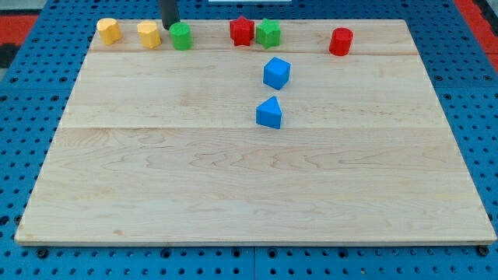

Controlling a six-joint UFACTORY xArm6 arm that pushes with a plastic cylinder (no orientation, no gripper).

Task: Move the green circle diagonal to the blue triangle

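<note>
Our wooden board [233, 194] sits on a blue pegboard [31, 117], and nearly every block crowds the view's top edge, so the whole lower half and both side strips of the board are open room for sliding. Along that top edge, from the view's left: a yellow block [109, 31], a second yellow block [149, 34], the green circle [180, 36], a red star [242, 31] touching or just beside a green star-like block [268, 33], then a red cylinder [341, 41] well apart toward the right. The blue cube [276, 72] and the blue triangle [269, 113] sit nearer the middle, cube just above triangle, close but apart. The green circle is well to the upper left of the triangle, hard by the top edge, with clear board below it. We have no claw, only a rod, so nothing is grasped; our tip [166, 27] sits just at the green circle's upper left, between it and the second yellow block, and we cannot tell if it touches either. The rod comes straight down from the view's top, upright, only its lower stretch showing.
</note>
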